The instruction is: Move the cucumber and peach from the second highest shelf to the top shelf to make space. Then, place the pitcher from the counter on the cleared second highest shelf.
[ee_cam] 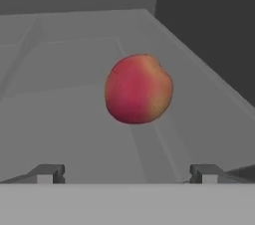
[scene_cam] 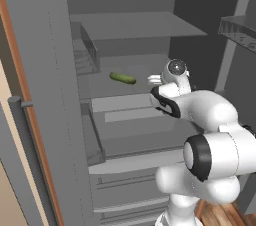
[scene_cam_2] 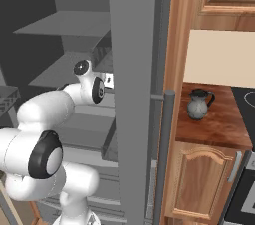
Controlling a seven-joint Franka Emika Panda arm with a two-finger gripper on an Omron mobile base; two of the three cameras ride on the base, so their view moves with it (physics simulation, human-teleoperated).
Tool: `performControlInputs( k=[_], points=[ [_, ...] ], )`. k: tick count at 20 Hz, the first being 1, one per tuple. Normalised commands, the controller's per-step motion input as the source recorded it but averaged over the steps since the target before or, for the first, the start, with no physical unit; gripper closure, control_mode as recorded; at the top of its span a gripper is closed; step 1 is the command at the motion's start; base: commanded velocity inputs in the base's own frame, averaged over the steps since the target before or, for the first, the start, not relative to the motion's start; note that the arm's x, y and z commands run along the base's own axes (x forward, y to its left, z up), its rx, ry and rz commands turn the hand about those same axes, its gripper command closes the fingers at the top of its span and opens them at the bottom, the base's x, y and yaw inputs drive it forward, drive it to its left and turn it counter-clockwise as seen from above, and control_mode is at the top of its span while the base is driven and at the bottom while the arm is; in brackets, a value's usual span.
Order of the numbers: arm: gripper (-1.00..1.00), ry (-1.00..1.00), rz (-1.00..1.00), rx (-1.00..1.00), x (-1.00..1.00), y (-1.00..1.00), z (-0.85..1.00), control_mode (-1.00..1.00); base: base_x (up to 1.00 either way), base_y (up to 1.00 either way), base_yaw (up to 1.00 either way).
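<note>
Hand view puts the peach [ee_cam: 139,88] straight ahead of my hand [ee_cam: 127,173], centred between my wide-spread fingertips [ee_cam: 48,173] and apart from them, with nothing between us. It sits on a grey fridge shelf [ee_cam: 60,119]. From the left base view, the cucumber [scene_cam: 122,78] lies on that same shelf to the left of my hand [scene_cam: 156,79], and the top shelf [scene_cam: 145,25] spans above it. From the right base view, the open fridge door [scene_cam_2: 134,94] stands between my arm and the pitcher [scene_cam_2: 198,103], which sits upright on the reddish-brown counter [scene_cam_2: 219,129].

Glossy white rounded arm [scene_cam: 215,135]; black joint rings; small dark-tipped tool [ee_cam: 127,173].
</note>
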Motion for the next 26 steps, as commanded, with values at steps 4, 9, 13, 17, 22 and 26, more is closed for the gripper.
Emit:
performControlInputs(
  k=[4, 9, 13, 17, 22, 26],
  points=[
    [-1.0, -0.03, 0.0, 0.0, 0.39, -0.13, -0.08, -1.0, 0.0, 0.0, 0.0],
    [-1.0, 0.0, 0.0, 0.0, 0.38, -0.18, -0.01, -1.0, 0.0, 0.0, 0.0],
    [-1.0, 0.0, 0.0, 0.0, 0.42, -0.11, 0.0, -1.0, 0.0, 0.0, 0.0],
    [-1.0, 0.0, 0.0, 0.0, 0.44, -0.03, -0.02, -1.0, 0.0, 0.0, 0.0],
    [-1.0, 0.0, 0.0, 0.0, 0.41, 0.0, -0.1, -1.0, 0.0, 0.0, 0.0],
    [-1.0, 0.0, 0.0, 0.0, 0.31, -0.01, -0.29, -1.0, 0.0, 0.0, 0.0]
  ],
)
